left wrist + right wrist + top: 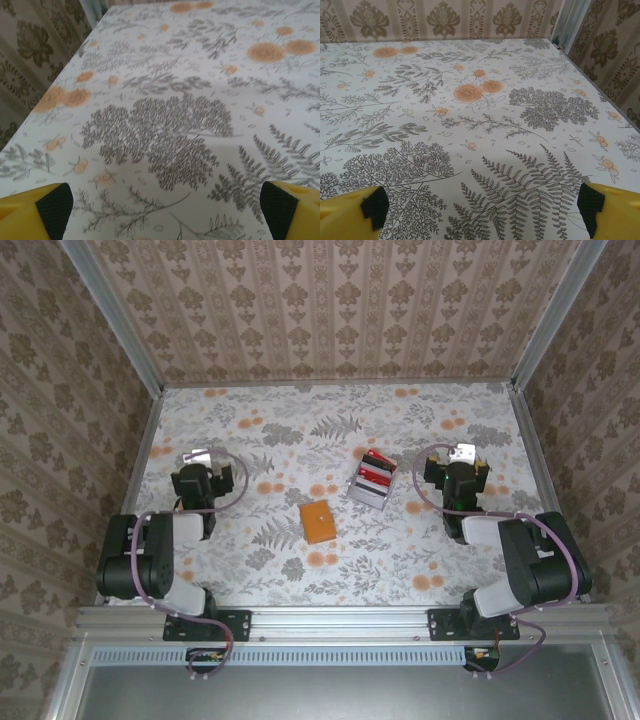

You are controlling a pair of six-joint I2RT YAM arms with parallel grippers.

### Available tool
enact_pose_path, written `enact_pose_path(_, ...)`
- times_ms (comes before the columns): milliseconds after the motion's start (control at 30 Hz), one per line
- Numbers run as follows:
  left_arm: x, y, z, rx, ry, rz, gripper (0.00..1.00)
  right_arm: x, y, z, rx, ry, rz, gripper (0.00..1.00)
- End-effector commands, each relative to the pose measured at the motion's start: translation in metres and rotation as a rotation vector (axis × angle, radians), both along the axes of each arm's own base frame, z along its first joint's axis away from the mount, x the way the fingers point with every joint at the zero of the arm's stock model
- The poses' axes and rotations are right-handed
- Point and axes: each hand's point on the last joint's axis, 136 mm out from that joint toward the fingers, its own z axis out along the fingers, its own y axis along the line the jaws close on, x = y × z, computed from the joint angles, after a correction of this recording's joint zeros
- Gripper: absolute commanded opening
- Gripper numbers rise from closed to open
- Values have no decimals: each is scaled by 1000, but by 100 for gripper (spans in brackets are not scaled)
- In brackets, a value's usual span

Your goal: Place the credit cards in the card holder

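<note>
Wallpapered walls (pixel 330 300) close in three sides of a table (pixel 270 430) covered with white cloth printed in grey ferns and orange flowers. Top view: the card holder (pixel 319 521) lies flat and closed near the table's middle, orange outer face up, with a pale dot near its far edge. Just beyond it to the right, not touching it, stands a grey slotted rack (pixel 366 490). The credit cards (pixel 378 470) sit on edge in its slots; red and black ones are discernible, but I cannot confirm a pale one at this size. The left claw (pixel 197 458) is over the left part of the table, well apart from the card holder. The right claw (pixel 461 453) is over the right part, near the rack but apart from it. Left wrist view: the left claw (pixel 165 212) is released and grasps nothing. Its jaws are spread wide, yellow fingers (pixel 20 217) with black pads (pixel 55 207) sit at the lower corners, and bare printed cloth lies between them. The table's left edge and the wall are at upper left. Right wrist view: the right claw (pixel 482 210) is likewise released and empty, with its jaws wide and bare cloth between its pads (pixel 592 210). The far wall and a metal corner post (pixel 567 22) stand beyond the table's far edge.
</note>
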Motion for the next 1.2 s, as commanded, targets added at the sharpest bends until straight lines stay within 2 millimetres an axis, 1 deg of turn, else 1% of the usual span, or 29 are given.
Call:
enact_pose_path(0, 5, -10, 8, 14, -73, -73, 100, 11, 2, 4, 30, -6, 36, 100)
enact_pose_path(100, 6, -9, 8, 13, -71, -71, 100, 14, 2, 2, 41, 8, 48, 100)
enact_pose_path(167, 6, -9, 9, 11, -70, -71, 100, 14, 6, 1, 55, -1, 87, 100)
enact_pose_path(233, 5, -10, 8, 11, -67, -73, 100, 14, 11, -5, 84, -41, 153, 100)
enact_pose_path(267, 5, -9, 8, 11, -70, -71, 100, 13, 10, -7, 81, -49, 152, 100)
enact_pose_path(300, 6, -9, 9, 11, -71, -73, 100, 12, 11, -9, 89, -12, 150, 100)
enact_pose_path(333, 5, -9, 8, 11, -68, -72, 100, 13, 11, -7, 87, -26, 153, 100)
enact_pose_path(1167, 6, -10, 9, 12, -69, -74, 100, 12, 11, -8, 86, -22, 151, 100)
